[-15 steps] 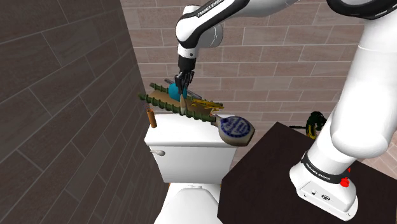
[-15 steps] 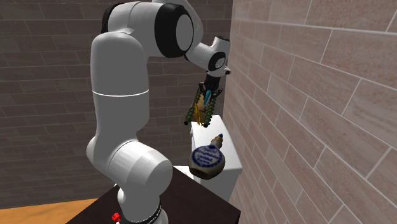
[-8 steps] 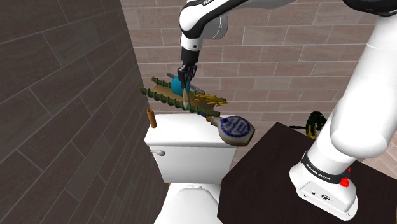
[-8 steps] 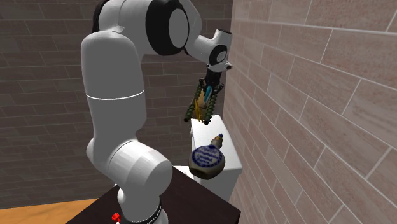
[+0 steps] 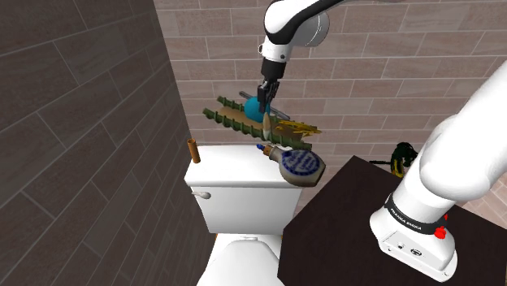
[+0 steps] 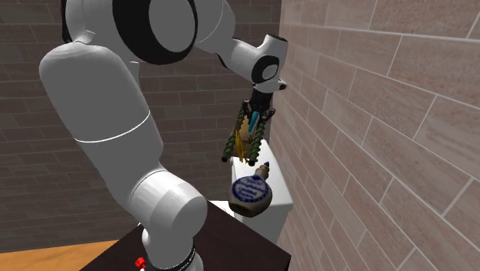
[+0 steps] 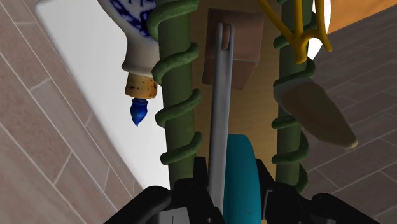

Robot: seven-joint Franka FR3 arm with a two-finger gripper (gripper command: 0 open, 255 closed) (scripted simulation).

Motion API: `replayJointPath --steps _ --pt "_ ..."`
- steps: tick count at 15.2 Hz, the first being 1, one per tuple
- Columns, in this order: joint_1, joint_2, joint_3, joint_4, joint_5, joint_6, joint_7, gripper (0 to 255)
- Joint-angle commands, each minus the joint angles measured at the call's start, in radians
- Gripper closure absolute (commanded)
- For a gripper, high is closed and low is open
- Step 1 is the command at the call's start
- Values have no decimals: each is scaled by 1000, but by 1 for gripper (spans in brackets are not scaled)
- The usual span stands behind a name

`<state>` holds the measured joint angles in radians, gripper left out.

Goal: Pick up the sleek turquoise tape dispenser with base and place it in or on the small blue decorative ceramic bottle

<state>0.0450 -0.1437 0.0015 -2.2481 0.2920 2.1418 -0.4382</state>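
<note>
The tape dispenser [image 5: 256, 107] has a turquoise wheel, a tan base, green spiral rods and yellow parts. It hangs tilted in the air above the toilet tank lid [image 5: 231, 172], with my gripper [image 5: 266, 97] shut on the wheel from above. The blue-and-white bottle [image 5: 299, 164] lies on its side at the lid's end on the shoulder view's right, just below the dispenser's lower end. In the second exterior view the gripper [image 6: 257, 115] holds the dispenser [image 6: 246, 140] above the bottle [image 6: 250, 192]. The wrist view has the wheel [image 7: 242, 172] between my fingers and the bottle's corked neck [image 7: 139, 83] beyond.
A small brown cylinder [image 5: 193, 150] stands at the lid's other end. Brick walls close in behind and beside the toilet [image 5: 240, 252]. The dark stand [image 5: 341, 219] sits at the shoulder view's lower right, with a yellow-and-black object [image 5: 400, 157] behind it.
My gripper has carried the dispenser up and toward the shoulder view's right, from over the lid's middle to above the bottle. The bottle has stayed where it was.
</note>
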Motion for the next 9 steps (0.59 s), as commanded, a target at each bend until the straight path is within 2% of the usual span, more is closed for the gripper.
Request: replayJointPath --steps 1,9 --pt "-14 -74 -17 -69 -3 -10 -28 255" --pt "-88 -328 -103 -274 -59 -88 -136 255"
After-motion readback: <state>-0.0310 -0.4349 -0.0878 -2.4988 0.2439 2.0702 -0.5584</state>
